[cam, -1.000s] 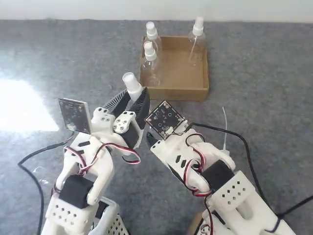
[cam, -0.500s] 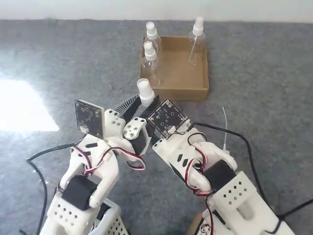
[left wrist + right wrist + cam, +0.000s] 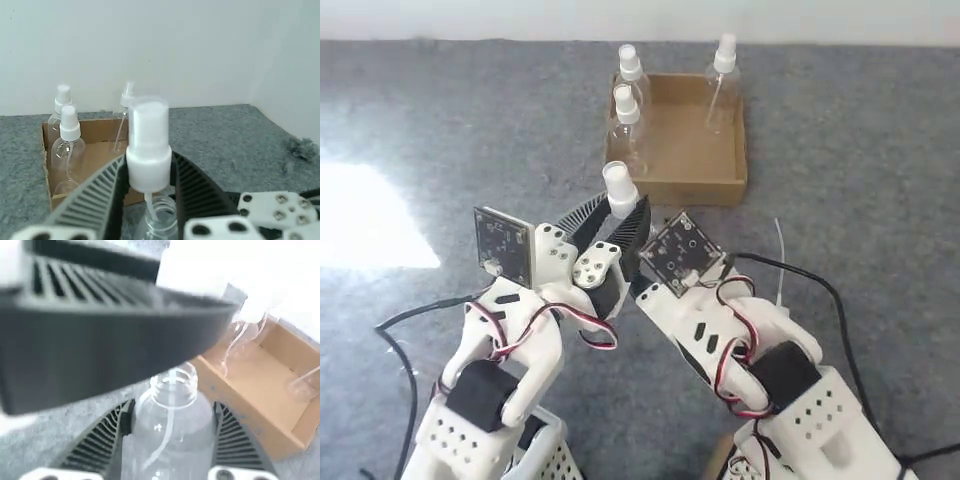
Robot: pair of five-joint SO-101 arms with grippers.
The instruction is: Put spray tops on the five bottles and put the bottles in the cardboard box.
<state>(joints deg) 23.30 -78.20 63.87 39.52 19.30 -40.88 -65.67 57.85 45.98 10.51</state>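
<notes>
Left gripper [image 3: 148, 172]: clamped on the collar of a white spray top [image 3: 148, 145], holding it upright above the desk [image 3: 840, 120].
Right gripper [image 3: 170, 442]: closed around a clear bottle [image 3: 172, 415], a ribbed finger against each shoulder.
Top and bottle: the collar is above the open neck and apart from it, and the thin tube runs down inside.
Hidden: from above, the right arm's wrist board [image 3: 682, 253] covers the bottle and that gripper's tips. The bottle's base is cut off in both wrist views.
Cardboard box [image 3: 690, 155]: at 12 o'clock from the grippers, with three capped bottles [image 3: 627, 125] standing in it. In the left wrist view the 1 o'clock one is partly behind the spray top.
</notes>
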